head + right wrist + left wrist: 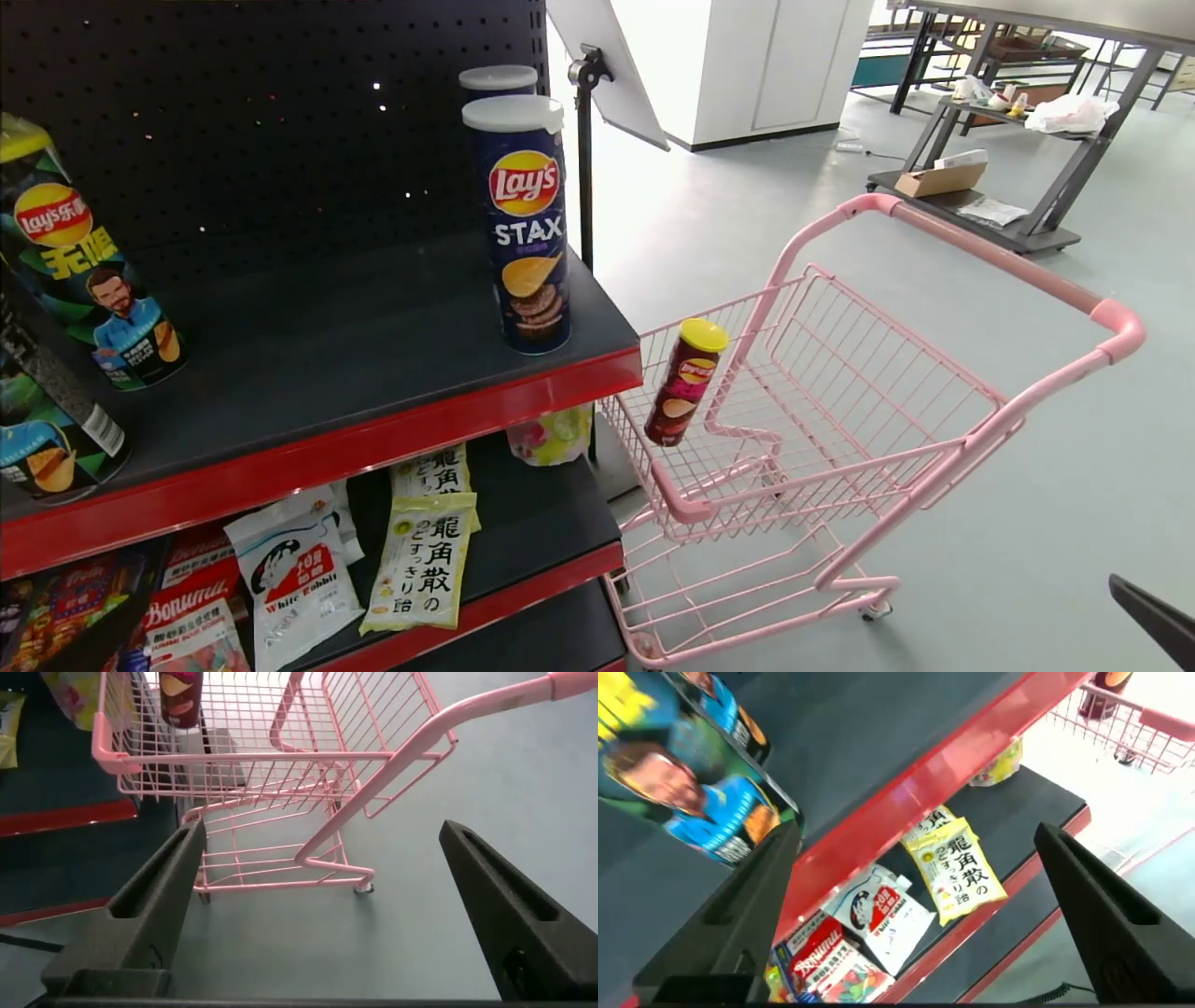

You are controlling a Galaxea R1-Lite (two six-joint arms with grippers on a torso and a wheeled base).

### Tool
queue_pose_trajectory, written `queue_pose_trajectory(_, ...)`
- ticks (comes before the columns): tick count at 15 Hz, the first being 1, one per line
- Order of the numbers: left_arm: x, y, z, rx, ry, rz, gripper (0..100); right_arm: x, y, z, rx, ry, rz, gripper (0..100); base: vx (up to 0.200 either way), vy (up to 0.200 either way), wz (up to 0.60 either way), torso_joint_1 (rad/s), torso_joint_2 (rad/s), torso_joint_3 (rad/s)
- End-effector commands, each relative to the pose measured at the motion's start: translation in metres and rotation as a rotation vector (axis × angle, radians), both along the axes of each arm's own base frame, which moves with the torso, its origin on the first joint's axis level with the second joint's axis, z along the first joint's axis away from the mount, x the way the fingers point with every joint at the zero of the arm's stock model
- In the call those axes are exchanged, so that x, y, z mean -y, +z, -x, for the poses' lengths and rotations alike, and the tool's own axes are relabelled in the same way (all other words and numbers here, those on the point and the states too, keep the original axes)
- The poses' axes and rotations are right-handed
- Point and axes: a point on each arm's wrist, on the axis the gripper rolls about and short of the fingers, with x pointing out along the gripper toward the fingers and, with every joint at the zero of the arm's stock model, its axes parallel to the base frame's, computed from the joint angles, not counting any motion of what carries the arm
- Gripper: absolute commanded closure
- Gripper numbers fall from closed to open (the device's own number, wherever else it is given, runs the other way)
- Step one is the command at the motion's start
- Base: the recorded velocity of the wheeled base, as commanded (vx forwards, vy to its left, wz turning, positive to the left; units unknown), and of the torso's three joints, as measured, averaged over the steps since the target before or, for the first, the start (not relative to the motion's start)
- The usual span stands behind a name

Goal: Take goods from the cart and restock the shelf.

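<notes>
A dark red chip can (684, 383) with a yellow lid leans in the front corner of the pink cart (1118, 322), close to the shelf's (373, 441) red edge. The can (180, 698) also appears in the right wrist view, inside the cart (243, 758). My right gripper (322, 831) hangs open over the grey floor beside the cart, holding nothing. My left gripper (917, 835) is open in front of the shelf edge, near the green cans (691, 793). A blue chip can (528, 224) stands at the top shelf's right end.
A second blue can (499, 79) stands behind the first. Green-and-black cans (84, 261) crowd the shelf's left end. Candy bags (425, 560) lie on the lower shelf. A stand pole (585, 159) rises by the shelf corner. Metal tables (1008, 140) stand far right.
</notes>
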Motion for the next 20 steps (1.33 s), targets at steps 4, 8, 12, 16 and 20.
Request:
queue_pose_trajectory(4, -0.001, 0.000, 0.002, 0.011, 0.001, 0.003, 0, 0.000, -0.003, -0.005, -0.041, 0.000, 0.004, 0, 0.000, 0.000, 0.00, -0.179, 0.55, 0.370)
queue_pose_trajectory(8, -0.001, 0.000, 0.004, 0.023, -0.002, -0.032, 0, 0.001, 0.011, -0.030, -0.046, 0.022, 0.011, 0, 0.000, 0.000, 0.00, -0.056, 0.20, 0.138)
queue_pose_trajectory(12, -0.001, 0.000, 0.006, 0.031, -0.008, -0.034, 0, -0.004, 0.017, -0.074, -0.027, 0.164, -0.060, 0, 0.000, 0.000, 0.00, 0.000, 0.00, 0.000)
queue_pose_trajectory(16, -0.001, -0.007, 0.008, 0.019, -0.034, -0.033, 0, -0.020, 0.020, -0.154, -0.122, 0.277, -0.121, 0, 0.000, 0.000, 0.00, 0.000, 0.00, 0.000)
queue_pose_trajectory(20, -0.001, -0.007, 0.007, 0.011, -0.034, -0.033, 0, -0.062, -0.004, -0.260, -0.071, 0.362, -0.181, 0, 0.000, 0.000, 0.00, 0.000, 0.00, 0.000)
